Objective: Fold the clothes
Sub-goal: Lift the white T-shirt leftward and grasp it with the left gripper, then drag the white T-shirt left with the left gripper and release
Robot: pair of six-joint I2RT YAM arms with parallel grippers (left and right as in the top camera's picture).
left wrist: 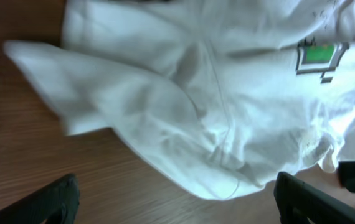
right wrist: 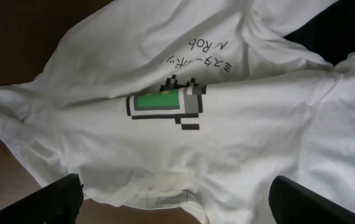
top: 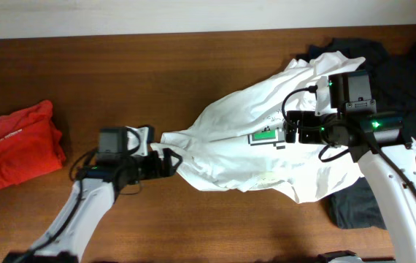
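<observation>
The white T-shirt (top: 266, 157) lies crumpled on the wooden table, right of centre, its green-and-black chest graphic (top: 265, 136) facing up. My left gripper (top: 166, 162) is open and empty at the shirt's left tip. In the left wrist view the gripper's fingers (left wrist: 177, 202) are spread wide just short of the shirt's folded edge (left wrist: 215, 143). My right gripper (top: 293, 131) hovers open over the chest area. In the right wrist view the gripper's fingers (right wrist: 177, 200) straddle the collar and its label (right wrist: 165, 199), below the graphic (right wrist: 165, 106) and the grey lettering.
An orange-red garment (top: 25, 142) lies folded at the far left. A black garment (top: 405, 66) lies at the back right and also shows under the white shirt near the front right (top: 354, 204). Bare wood (top: 157, 80) lies between the two piles.
</observation>
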